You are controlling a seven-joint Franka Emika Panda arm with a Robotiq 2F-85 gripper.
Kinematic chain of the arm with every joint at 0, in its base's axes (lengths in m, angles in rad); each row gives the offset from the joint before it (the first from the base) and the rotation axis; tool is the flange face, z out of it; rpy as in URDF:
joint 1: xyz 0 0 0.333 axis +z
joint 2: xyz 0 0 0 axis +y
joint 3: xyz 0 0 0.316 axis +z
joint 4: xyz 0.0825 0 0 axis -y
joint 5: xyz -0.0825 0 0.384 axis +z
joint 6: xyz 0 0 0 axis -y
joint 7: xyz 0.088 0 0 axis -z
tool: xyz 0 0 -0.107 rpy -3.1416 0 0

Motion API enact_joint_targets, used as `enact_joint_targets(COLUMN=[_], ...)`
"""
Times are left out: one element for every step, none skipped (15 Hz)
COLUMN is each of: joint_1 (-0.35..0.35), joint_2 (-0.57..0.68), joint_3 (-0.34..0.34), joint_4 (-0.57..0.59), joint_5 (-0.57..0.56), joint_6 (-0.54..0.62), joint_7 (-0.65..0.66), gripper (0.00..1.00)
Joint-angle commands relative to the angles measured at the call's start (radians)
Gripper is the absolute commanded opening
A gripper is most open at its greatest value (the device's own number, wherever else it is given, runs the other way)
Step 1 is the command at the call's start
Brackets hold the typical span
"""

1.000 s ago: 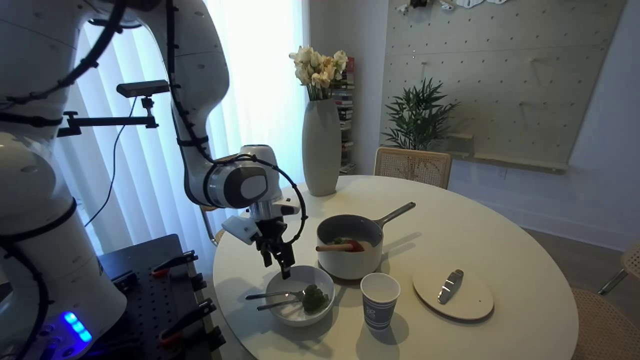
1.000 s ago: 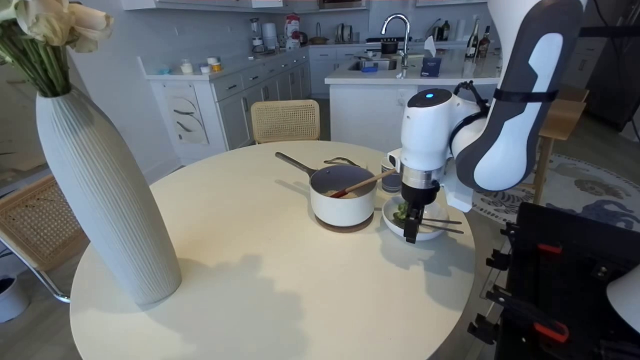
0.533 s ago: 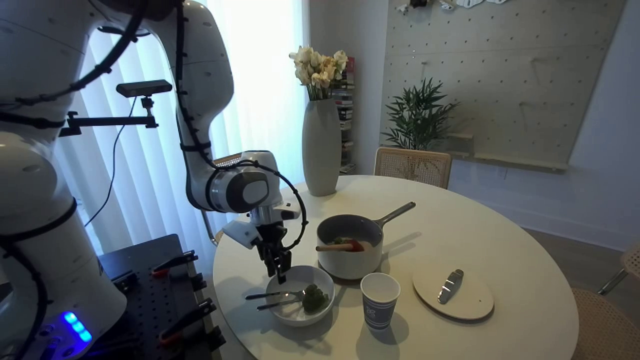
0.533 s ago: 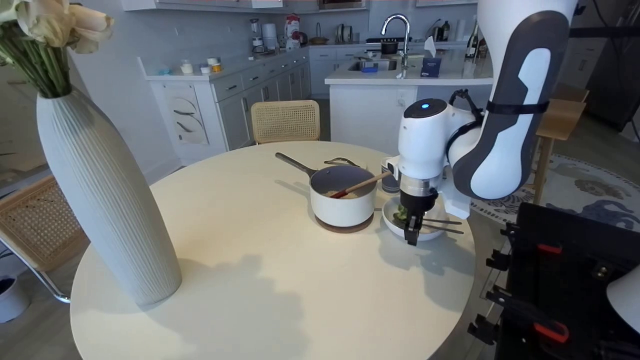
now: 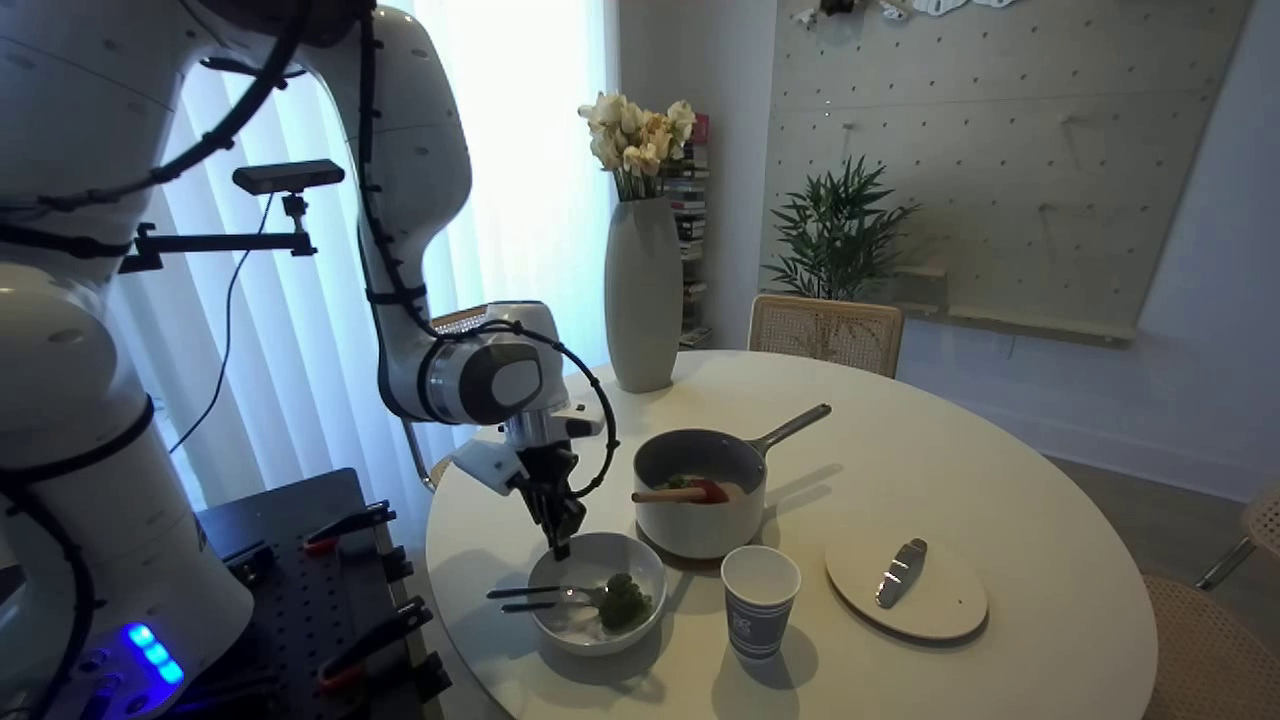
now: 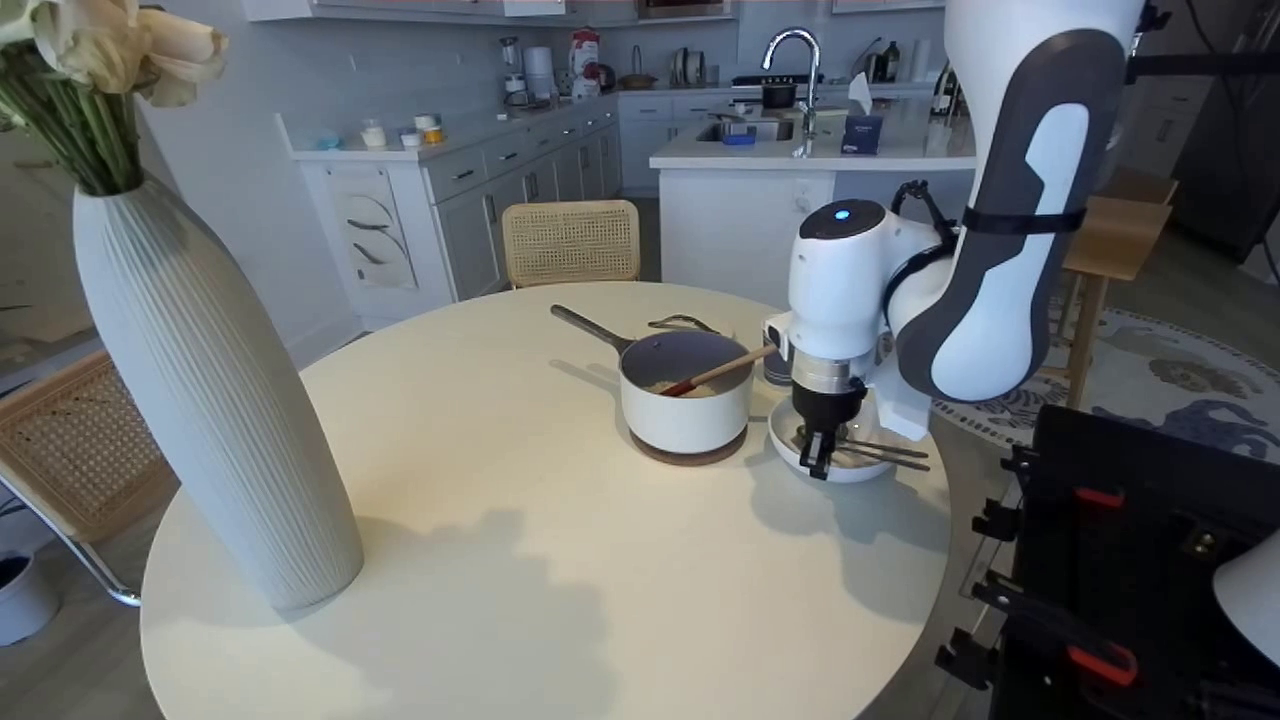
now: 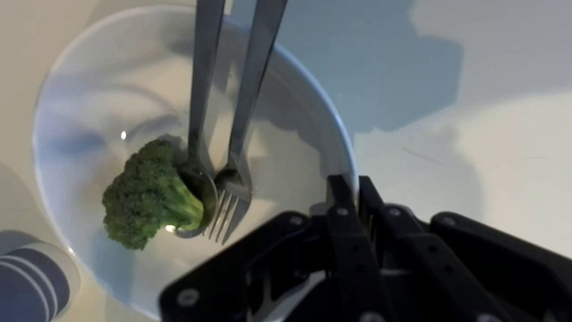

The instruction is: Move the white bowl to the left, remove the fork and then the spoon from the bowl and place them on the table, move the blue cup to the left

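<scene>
One saucepan (image 5: 695, 525) with a wooden-handled utensil (image 6: 722, 370) partly inside, one vase (image 6: 215, 390) of pale flowers (image 5: 640, 135), one broccoli piece (image 7: 147, 197).

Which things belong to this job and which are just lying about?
For the job: shallow round white bowl, silver metal fork, silver metal spoon, tapered blue-and-white cup, round white table.

Lying about: green broccoli floret, deep white saucepan, flat pale plate, tall white vase.

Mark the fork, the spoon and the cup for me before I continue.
Fork (image 7: 245, 107), wrist view: on its handle.
Spoon (image 7: 198, 103), wrist view: on its handle.
Cup (image 5: 758, 614), in an exterior view: on its printed side.
</scene>
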Motion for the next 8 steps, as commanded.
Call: enact_joint_targets(joint_1=[0.019, 0.019, 0.019, 0.019, 0.019, 0.02, 0.019, 0.022], joint_2=[0.008, 0.007, 0.007, 0.007, 0.007, 0.008, 0.008, 0.009], joint_3=[0.0, 0.002, 0.005, 0.009, 0.012, 0.018, 0.028, 0.035], joint_4=[0.007, 0.007, 0.007, 0.008, 0.009, 0.011, 0.013, 0.015], joint_5=[0.012, 0.012, 0.012, 0.013, 0.014, 0.016, 0.019, 0.02], joint_6=[0.013, 0.012, 0.012, 0.011, 0.012, 0.011, 0.008, 0.008], joint_7=[0.033, 0.035, 0.035, 0.035, 0.036, 0.036, 0.036, 0.037], gripper=[0.02, 0.02, 0.02, 0.02, 0.02, 0.02, 0.02, 0.02])
